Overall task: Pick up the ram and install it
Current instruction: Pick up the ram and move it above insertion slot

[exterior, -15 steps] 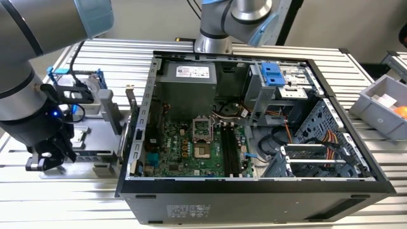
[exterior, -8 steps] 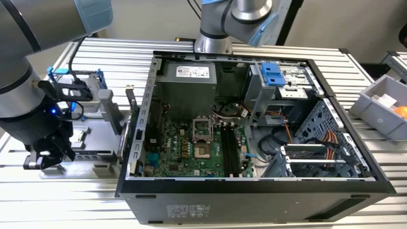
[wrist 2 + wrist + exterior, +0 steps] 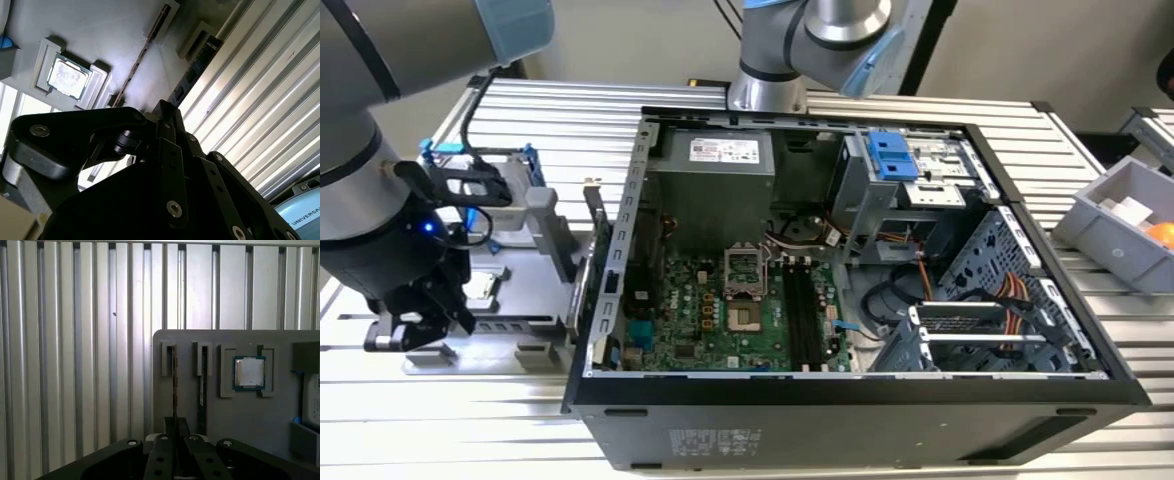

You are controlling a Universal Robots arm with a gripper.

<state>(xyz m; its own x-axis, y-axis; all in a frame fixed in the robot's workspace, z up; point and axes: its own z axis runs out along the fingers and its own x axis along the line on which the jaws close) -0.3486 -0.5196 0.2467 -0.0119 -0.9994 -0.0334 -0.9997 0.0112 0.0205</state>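
Ram (image 3: 174,385) is held thin edge down above the slot nearest the gray holder's (image 3: 240,420) edge. Tool (image 3: 176,429) sits right at its middle, pinching it. Squeezing it dead straight, no tilt, looks best.

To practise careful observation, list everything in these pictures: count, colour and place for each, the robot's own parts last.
table: one, silver slats, under everything.
computer case: one, black, open, mid-table.
motherboard: one, green, inside the case.
bin: one, grey, at the exterior view's right.
tray: one, grey, at the exterior view's left of the case.
ram sticks: two, dark, one on edge in a tray slot, one held in the claw.
processor chip: one, silver, in a tray pocket beside the ram sticks.
arms: two, grey with blue caps, one above the tray, one behind the case.
claw: one, black, holding one ram stick.
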